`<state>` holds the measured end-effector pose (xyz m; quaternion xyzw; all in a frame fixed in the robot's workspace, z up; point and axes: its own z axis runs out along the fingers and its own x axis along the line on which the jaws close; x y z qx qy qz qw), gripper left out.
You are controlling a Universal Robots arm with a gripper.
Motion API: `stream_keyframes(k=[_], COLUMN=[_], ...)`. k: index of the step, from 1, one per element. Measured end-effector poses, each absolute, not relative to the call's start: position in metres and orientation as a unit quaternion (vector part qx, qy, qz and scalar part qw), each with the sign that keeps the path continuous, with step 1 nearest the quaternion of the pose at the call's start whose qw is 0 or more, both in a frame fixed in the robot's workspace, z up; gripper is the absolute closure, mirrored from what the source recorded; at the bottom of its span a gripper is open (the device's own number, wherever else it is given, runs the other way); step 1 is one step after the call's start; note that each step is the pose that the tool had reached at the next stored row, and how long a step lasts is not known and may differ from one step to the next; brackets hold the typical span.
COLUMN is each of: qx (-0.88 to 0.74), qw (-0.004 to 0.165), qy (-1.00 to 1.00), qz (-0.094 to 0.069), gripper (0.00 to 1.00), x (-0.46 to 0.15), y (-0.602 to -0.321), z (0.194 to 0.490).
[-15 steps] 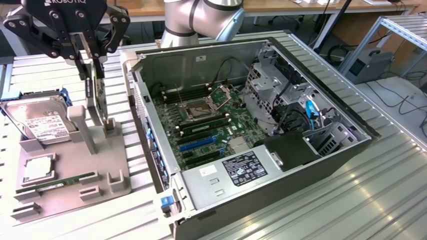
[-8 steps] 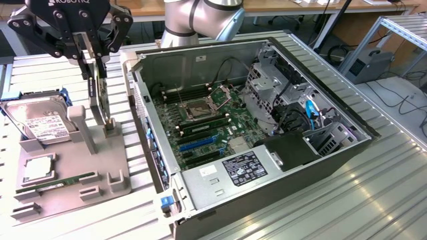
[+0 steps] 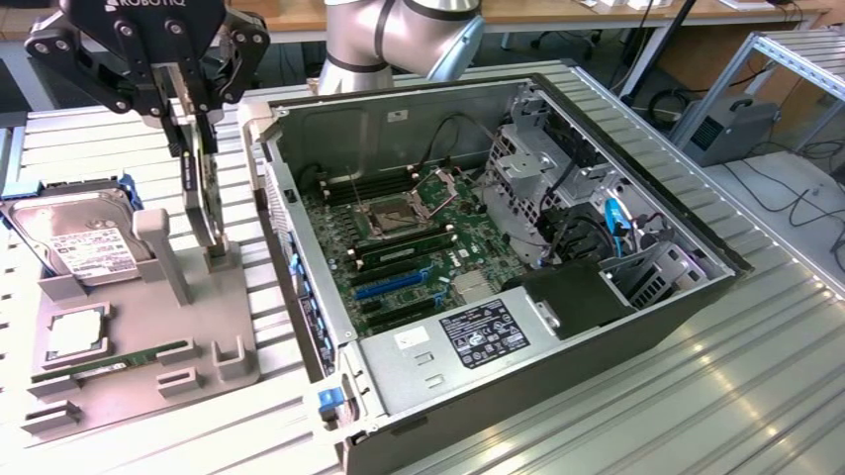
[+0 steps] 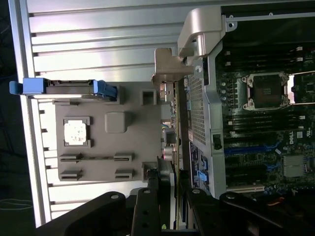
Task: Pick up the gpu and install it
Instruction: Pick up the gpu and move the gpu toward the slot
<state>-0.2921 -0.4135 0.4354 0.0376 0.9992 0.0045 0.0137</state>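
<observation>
Where the gpu (image 3: 205,198) is: held upright in the air near the grey holder (image 3: 198,327), just beside the open computer case (image 3: 595,346) on the exterior view's left. Its lower edge hangs free of the holder's slot.
gpu, risk of tilt: I judge the thin card could pivot between my pads, because I hold it only near its upper edge and most of its length hangs below.
gpu, risk of snag: if I lowered the card back to the holder, any sideways drift could bind it against the holder's posts and drag the holder along.
gpu, risk at the case: the case wall is close, so a swinging card could strike its rim.
gpu, look: a thin flat board, dark on the face, with green showing on its edge in the wrist view and a silvery metal bracket at one end.
Gripper (image 3: 189,104): my fingers are clamped on both faces of the card's upper part.
Holder, other parts: a hard drive (image 3: 86,247), a processor (image 3: 75,334) and a memory stick (image 3: 113,364) lie further to the exterior view's left, well apart from my fingers.
Case interior: the motherboard (image 3: 410,247) lies exposed, with a blue slot (image 3: 390,287) on it.
</observation>
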Motion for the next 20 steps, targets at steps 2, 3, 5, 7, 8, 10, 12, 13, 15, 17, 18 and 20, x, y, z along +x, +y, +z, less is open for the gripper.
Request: stream_keyframes(k=[2, 3, 5, 7, 8, 10, 12, 13, 15, 17, 18, 20], qx=[0.038, 0.038, 0.038, 0.038, 0.038, 0.038, 0.038, 0.038, 0.038, 0.038, 0.038, 0.038], qw=[0.014, 0.014, 0.014, 0.014, 0.014, 0.014, 0.014, 0.014, 0.014, 0.014, 0.014, 0.014], qy=[0.999, 0.999, 0.999, 0.999, 0.999, 0.999, 0.999, 0.999, 0.999, 0.999, 0.999, 0.999], qz=[0.004, 0.004, 0.005, 0.005, 0.005, 0.005, 0.004, 0.005, 0.005, 0.005, 0.005, 0.005], gripper=[0.73, 0.73, 0.73, 0.73, 0.73, 0.73, 0.73, 0.73, 0.73, 0.73, 0.73, 0.73], x=[-0.2911, -0.2906, -0.2898, -0.2891, -0.2888, -0.2881, -0.2865, -0.2856, -0.2845, -0.2834, -0.2827, -0.2816], y=[-0.4134, -0.4135, -0.4135, -0.4134, -0.4134, -0.4134, -0.4135, -0.4135, -0.4134, -0.4134, -0.4134, -0.4135], z=[0.4354, 0.4354, 0.4354, 0.4354, 0.4354, 0.4354, 0.4354, 0.4353, 0.4354, 0.4354, 0.4354, 0.4354])
